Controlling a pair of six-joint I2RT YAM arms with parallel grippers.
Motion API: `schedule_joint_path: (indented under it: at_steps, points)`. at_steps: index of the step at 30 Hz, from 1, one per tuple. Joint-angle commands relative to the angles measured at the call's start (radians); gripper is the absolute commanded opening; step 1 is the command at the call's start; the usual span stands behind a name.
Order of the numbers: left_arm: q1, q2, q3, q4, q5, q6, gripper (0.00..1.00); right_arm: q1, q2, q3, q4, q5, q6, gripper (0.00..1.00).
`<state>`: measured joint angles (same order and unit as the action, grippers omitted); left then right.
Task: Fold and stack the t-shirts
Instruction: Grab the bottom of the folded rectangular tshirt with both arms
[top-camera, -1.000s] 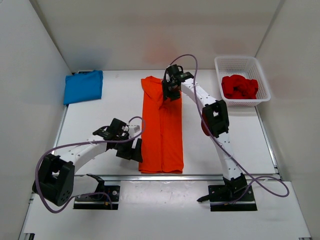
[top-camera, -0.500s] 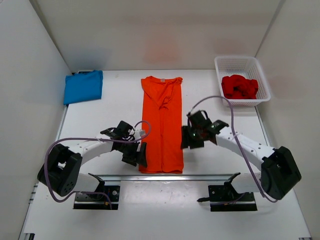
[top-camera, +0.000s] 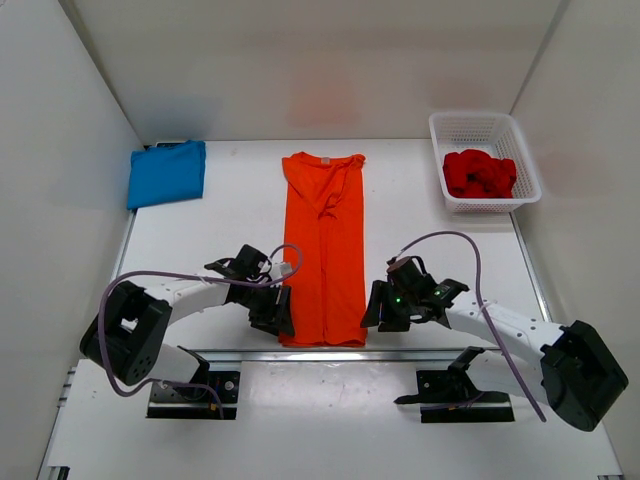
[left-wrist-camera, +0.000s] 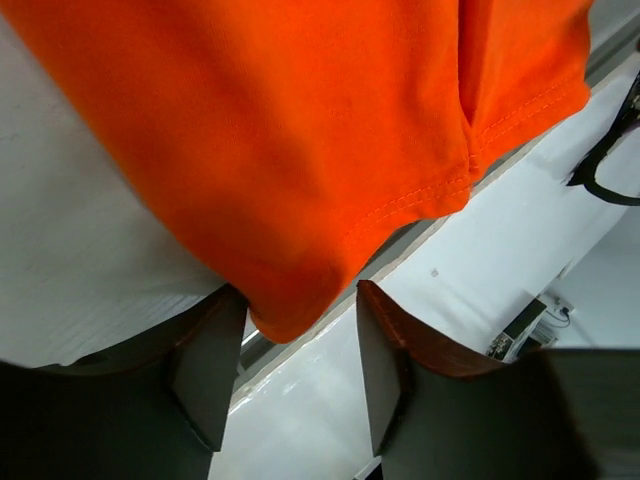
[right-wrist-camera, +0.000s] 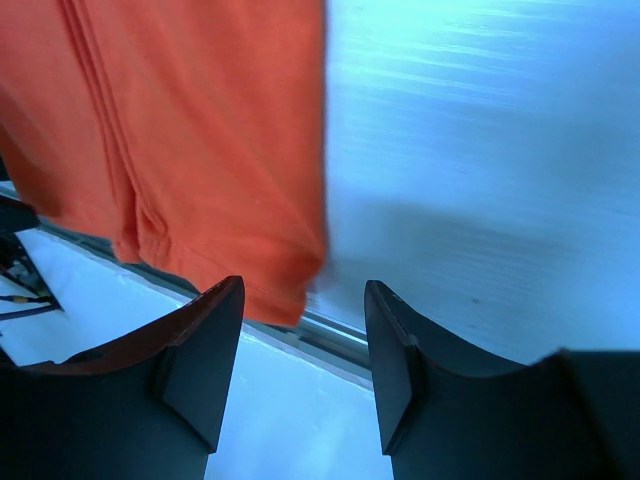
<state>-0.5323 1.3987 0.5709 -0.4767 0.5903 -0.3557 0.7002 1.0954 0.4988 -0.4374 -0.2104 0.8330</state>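
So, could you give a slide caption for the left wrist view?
Open left gripper framing the near corner of the orange t-shirt.

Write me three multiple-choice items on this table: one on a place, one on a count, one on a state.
1. Where is the red t-shirt?
A) in the white basket
B) flat mid-table
C) at the far left corner

2. How many t-shirts lie outside the basket?
A) one
B) two
C) three

3. The left claw is:
A) open, the orange t-shirt's near corner between its jaws
B) shut on nothing
C) shut on the basket rim

Key:
1 A, it sits bunched inside the basket.
2 B, the blue t-shirt lies folded far left, the orange one in a long strip.
3 A, the left wrist view shows gaps beside the hem corner.
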Motion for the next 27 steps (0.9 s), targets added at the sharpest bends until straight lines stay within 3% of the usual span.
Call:
schedule_joint_path:
  at_steps: [1,9,15,19,23,27]
  points:
    - [-0.011,0.051,-0.060,0.022,-0.126,0.034,0.59,0.019,0.030,-0.005,0.088,-0.029,0.054,0.49]
    - [-0.035,0.077,-0.063,0.026,-0.130,0.027,0.53,0.050,0.047,-0.040,0.100,-0.067,0.094,0.48]
    - [-0.026,0.085,-0.063,0.021,-0.144,0.024,0.37,0.087,0.121,-0.014,0.089,-0.089,0.100,0.47]
    - [-0.018,0.085,-0.062,0.013,-0.144,0.024,0.27,0.085,0.126,-0.063,0.169,-0.125,0.138,0.36]
    - [0.006,0.083,-0.040,0.032,-0.098,0.034,0.22,0.065,0.106,-0.086,0.215,-0.158,0.140,0.00]
    - [0.015,0.065,0.013,0.004,-0.069,0.060,0.12,0.015,0.112,0.006,0.177,-0.153,0.068,0.00]
